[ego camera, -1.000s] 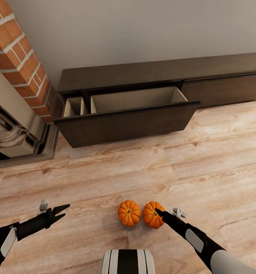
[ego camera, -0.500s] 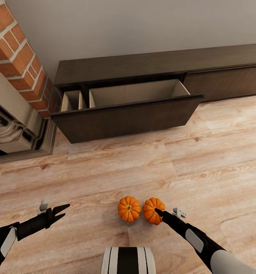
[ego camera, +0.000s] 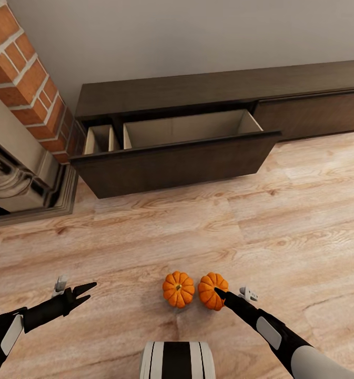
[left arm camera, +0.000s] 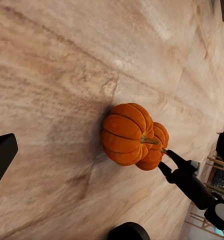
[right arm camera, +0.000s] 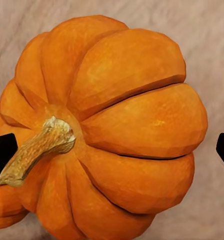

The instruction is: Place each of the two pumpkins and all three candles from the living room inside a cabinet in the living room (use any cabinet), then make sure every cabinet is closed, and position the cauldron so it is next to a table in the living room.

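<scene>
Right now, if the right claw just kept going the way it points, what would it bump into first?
Most likely the right-hand pumpkin. The right claw sits open at it, and the right wrist view shows that pumpkin squarely ahead between the fingertips.

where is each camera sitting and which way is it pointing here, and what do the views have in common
Head view: on the robot's head, looking forward and down at the floor, two pumpkins and the open cabinet; both arms and the trunk top show.
Left wrist view: near the left gripper, looking across the floor at the left pumpkin; a dark fingertip and the right arm show.
Right wrist view: near the right gripper, close on the right pumpkin; fingertips at both edges.
Shared: the right pumpkin appears in all three.
</scene>
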You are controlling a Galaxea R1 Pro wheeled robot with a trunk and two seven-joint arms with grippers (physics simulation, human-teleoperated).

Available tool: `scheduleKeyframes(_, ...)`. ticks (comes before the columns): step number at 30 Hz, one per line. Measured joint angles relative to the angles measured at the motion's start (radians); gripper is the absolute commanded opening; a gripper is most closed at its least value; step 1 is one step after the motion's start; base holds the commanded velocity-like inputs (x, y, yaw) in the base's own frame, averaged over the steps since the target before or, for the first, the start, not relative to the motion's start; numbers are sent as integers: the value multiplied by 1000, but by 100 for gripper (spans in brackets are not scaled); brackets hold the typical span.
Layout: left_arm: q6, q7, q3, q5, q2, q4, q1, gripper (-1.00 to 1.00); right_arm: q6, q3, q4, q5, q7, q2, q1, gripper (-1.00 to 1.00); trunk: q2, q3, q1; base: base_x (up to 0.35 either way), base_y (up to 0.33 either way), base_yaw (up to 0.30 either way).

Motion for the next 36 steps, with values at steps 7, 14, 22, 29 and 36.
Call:
scheduleKeyframes(7,0,1,1,0,-1,-2,0,100,-3,-1,0,0,-6,1,0,100,0,0,0,0,0,0)
scheduleKeyframes(14,0,0,2,0,0,-2,0,100,-6,-1,0,-1,-41,1,0,100,0,0,0,0,0,0)
scheduleKeyframes(22,-2,0,2,0,0,-2,0,100,-6,-1,0,-1,-43,1,0,100,0,0,0,0,0,0)
scheduleKeyframes(29,-1,0,2,0,0,-2,0,100,-6,-1,0,-1,-43,1,0,100,0,-4,0,0,0,0)
scheduleKeyframes(36,-1,-1,2,0,0,-2,0,100,-6,-3,-3,-7,-38,2,-1,100,-1,-15,2,0,0,0)
